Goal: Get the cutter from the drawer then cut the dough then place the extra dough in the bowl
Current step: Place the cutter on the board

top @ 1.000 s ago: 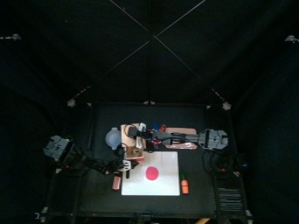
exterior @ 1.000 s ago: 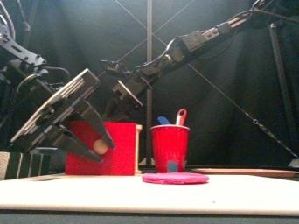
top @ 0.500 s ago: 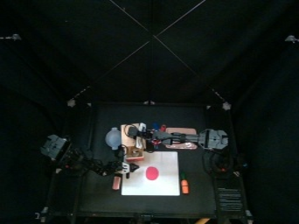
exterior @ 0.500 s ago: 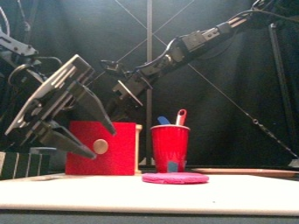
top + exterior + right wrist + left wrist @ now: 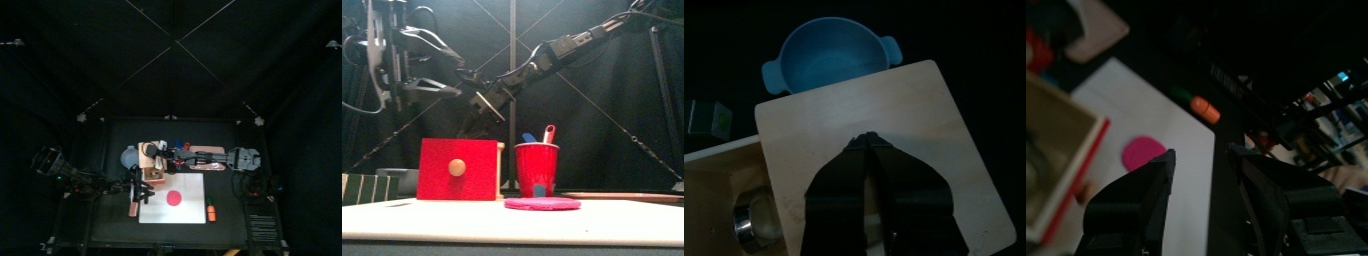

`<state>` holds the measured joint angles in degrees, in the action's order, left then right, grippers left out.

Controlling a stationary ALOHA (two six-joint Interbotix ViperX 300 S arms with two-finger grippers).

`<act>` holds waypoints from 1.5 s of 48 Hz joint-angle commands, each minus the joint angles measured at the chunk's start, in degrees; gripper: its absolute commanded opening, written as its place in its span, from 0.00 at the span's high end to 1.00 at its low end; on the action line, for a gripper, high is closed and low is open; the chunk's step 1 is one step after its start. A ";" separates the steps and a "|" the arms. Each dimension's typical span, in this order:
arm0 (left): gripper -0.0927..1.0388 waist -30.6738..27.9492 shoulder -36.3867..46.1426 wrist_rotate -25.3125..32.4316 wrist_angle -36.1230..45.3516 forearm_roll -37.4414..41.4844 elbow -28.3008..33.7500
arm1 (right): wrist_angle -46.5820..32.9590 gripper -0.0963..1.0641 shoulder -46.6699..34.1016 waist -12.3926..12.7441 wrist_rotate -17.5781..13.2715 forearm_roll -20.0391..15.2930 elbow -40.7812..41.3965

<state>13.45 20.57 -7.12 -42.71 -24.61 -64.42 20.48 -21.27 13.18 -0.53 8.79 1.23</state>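
The wooden box [image 5: 155, 160] stands at the back of the white board [image 5: 191, 184], and its red drawer front [image 5: 458, 168] faces the table's front. In the right wrist view the drawer stands pulled out, with the round metal cutter [image 5: 748, 228] lying inside. My right gripper [image 5: 867, 142] is shut and rests on the box's top [image 5: 844, 110]. The pink dough [image 5: 174, 198] lies flat on the board. The blue-grey bowl [image 5: 831, 50] sits left of the box. My left gripper [image 5: 1203, 156] is open, holds nothing, and is raised at the left, above the board.
A red cup [image 5: 537, 167] holding a blue and a red toy knife stands right of the box. An orange toy [image 5: 210, 212] lies at the board's front right. A small reddish toy [image 5: 134, 209] lies by its front left edge.
My left gripper has let go of the drawer front, risen and drawn back to the left. The right arm has stayed on the box.
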 commanded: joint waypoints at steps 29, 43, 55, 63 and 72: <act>0.18 -13.18 17.14 13.45 -0.79 -0.18 -11.07 | 8.35 0.38 10.72 -9.67 -0.26 -1.14 1.32; 0.19 -17.31 17.23 13.36 -0.70 1.49 -14.68 | 11.07 0.23 8.88 -9.49 -5.45 1.85 0.70; 0.19 -17.31 17.49 13.36 -0.62 2.55 -14.94 | 13.10 0.23 5.54 -9.14 -5.45 3.34 -0.79; 0.19 -17.31 17.49 13.36 -0.70 2.99 -15.12 | 13.10 0.23 4.22 -8.96 -5.36 3.34 -1.05; 0.19 -17.31 17.49 13.45 -0.62 2.99 -15.47 | 12.74 0.23 2.99 -8.88 -5.36 3.43 -1.14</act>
<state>-3.69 38.06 6.15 -43.15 -21.80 -80.16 33.66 -19.42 3.96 -5.89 12.13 1.58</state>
